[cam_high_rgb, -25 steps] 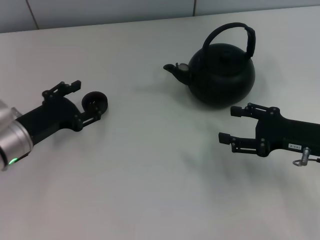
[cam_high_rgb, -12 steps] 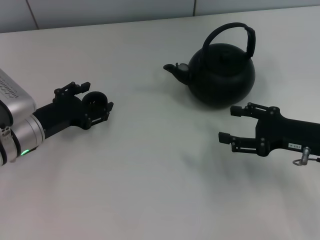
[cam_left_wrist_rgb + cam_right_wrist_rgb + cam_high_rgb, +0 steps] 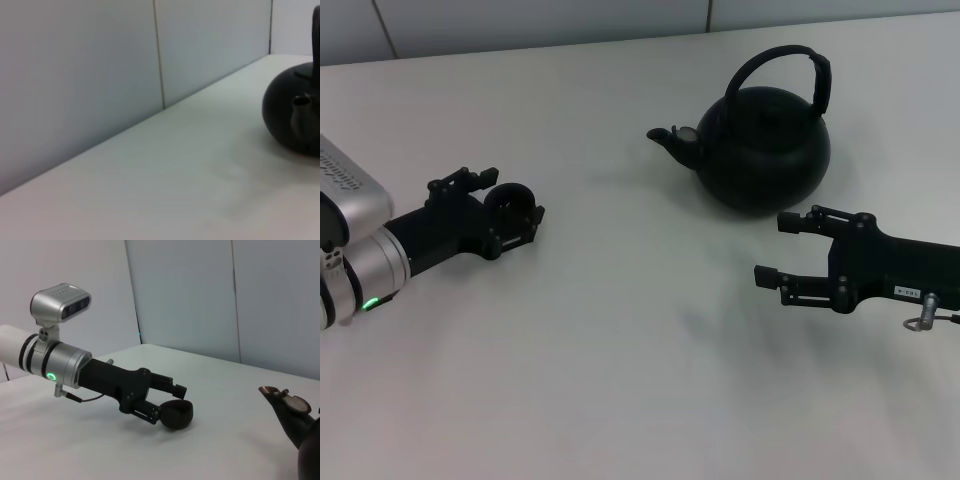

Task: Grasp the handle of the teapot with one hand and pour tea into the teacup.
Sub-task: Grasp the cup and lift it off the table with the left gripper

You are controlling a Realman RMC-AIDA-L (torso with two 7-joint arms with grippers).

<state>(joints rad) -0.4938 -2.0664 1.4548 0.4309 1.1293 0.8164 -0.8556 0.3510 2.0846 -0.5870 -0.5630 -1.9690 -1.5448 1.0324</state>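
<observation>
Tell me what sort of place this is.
Probably a lab test bench, not a kitchen: a plain white table against bare grey wall panels, holding only a round matte-black teapot and a small black teacup, with two robot arms.

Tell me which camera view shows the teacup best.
The right wrist view: the teacup appears side-on between the left gripper fingers, rim and wall visible. The head view shows it from above, partly covered by the fingers. The left wrist view misses it entirely.

Matt black teapot (image 3: 763,150) and teacup (image 3: 512,204); smooth pale table (image 3: 620,380).
</observation>
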